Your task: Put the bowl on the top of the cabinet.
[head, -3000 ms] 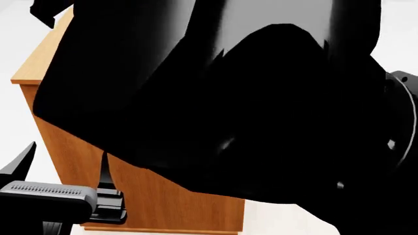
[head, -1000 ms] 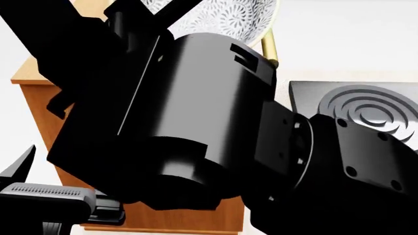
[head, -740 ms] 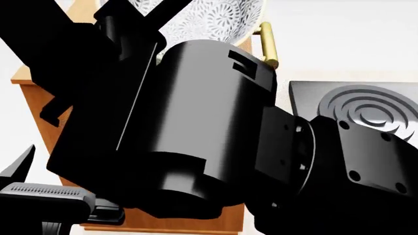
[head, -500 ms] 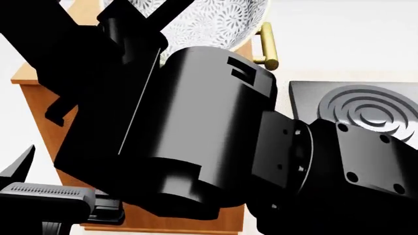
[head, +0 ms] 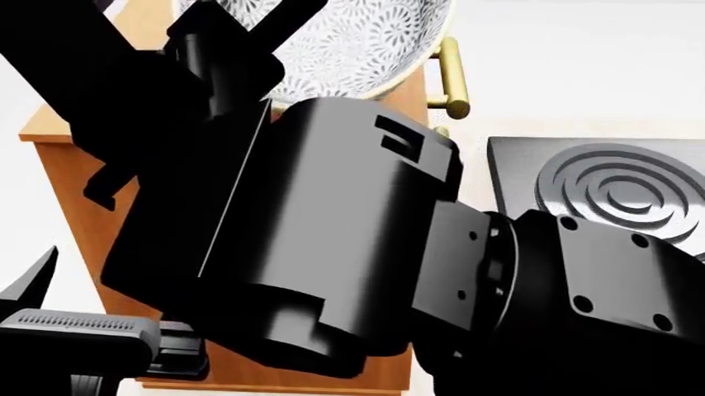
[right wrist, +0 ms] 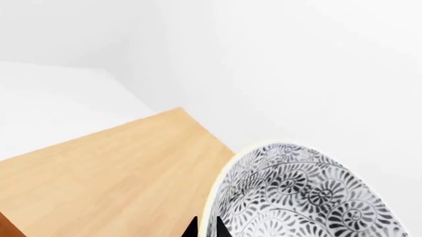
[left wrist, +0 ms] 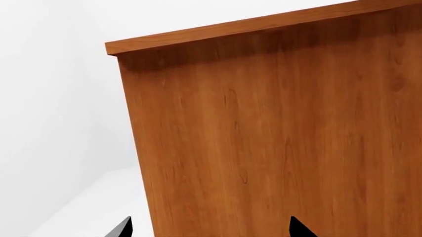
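Observation:
The bowl [right wrist: 310,197], white with a dense grey leaf pattern, is held by its rim over the cabinet's pale wooden top [right wrist: 112,173]. My right gripper [right wrist: 205,230] is shut on that rim, one fingertip on each side of it. In the head view the bowl [head: 364,41] shows at the top, above the orange-brown cabinet [head: 66,181], and my bulky right arm [head: 330,231] hides most of both. Whether the bowl touches the top cannot be told. My left gripper [left wrist: 209,230] is open, facing the cabinet's side wall [left wrist: 277,138] with nothing between its fingers.
A brass bar handle [head: 450,74] sticks out on the cabinet's right side. To the right lies a dark grey slab with raised concentric rings [head: 622,186]. My left arm [head: 78,338] sits low at the left beside the cabinet. White walls and floor surround it.
Three seconds ago my right arm blocked nearly the whole head view; it has since pulled back, showing the bowl and ringed slab. In the last second arm and bowl shifted only slightly.

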Tool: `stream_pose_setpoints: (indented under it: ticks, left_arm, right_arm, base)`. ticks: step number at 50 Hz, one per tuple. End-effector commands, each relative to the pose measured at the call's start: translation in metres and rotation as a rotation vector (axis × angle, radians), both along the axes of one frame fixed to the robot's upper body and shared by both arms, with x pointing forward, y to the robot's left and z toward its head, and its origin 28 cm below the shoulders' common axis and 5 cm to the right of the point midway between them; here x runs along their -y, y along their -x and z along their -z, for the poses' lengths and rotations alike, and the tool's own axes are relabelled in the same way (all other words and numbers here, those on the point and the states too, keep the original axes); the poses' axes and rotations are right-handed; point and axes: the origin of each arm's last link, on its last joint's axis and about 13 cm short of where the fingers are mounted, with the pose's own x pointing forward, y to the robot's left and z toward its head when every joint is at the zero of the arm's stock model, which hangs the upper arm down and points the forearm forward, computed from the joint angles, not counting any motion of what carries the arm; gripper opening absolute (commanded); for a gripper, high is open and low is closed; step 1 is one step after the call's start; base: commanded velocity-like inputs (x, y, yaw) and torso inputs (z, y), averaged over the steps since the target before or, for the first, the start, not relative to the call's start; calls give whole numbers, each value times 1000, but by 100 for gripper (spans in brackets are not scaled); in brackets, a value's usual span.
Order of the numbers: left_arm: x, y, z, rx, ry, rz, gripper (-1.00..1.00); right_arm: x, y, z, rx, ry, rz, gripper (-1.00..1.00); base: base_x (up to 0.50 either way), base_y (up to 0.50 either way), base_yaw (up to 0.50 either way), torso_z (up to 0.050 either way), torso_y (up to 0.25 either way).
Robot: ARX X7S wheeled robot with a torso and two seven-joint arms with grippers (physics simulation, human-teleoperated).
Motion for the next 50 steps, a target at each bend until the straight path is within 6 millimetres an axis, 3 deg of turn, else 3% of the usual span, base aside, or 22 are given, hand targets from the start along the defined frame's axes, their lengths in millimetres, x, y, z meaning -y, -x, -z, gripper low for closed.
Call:
stream_pose_setpoints:
  ticks: [1,19,33,43,47,50]
  left_arm:
    - [0,0,-1,-1,1,0,100]
    - [0,1,-3,6,5,4,100]
    - [1,2,-5,10,5,7,100]
    - [3,2,-5,12,2,11,100]
    - [2,2,-5,15,3,8,100]
    - [1,2,-7,17,5,4,100]
  right_arm:
    - [2,1,3,-20,-5,-8,100]
    - [11,21,-22,49,-66,-11,100]
    - [29,78,-70,190,-180,-70,100]
    - [63,116,-102,318,-243,-22,100]
    - [80,127,-100,357,-274,70,100]
    - [97,139,-85,399,-275,120,100]
  base:
    - [0,0,0,0,0]
    - [0,0,0,0,0]
    - [0,0,0,0,0]
    - [0,0,0,0,0]
    - [0,0,0,0,0]
    - [0,0,0,0,0]
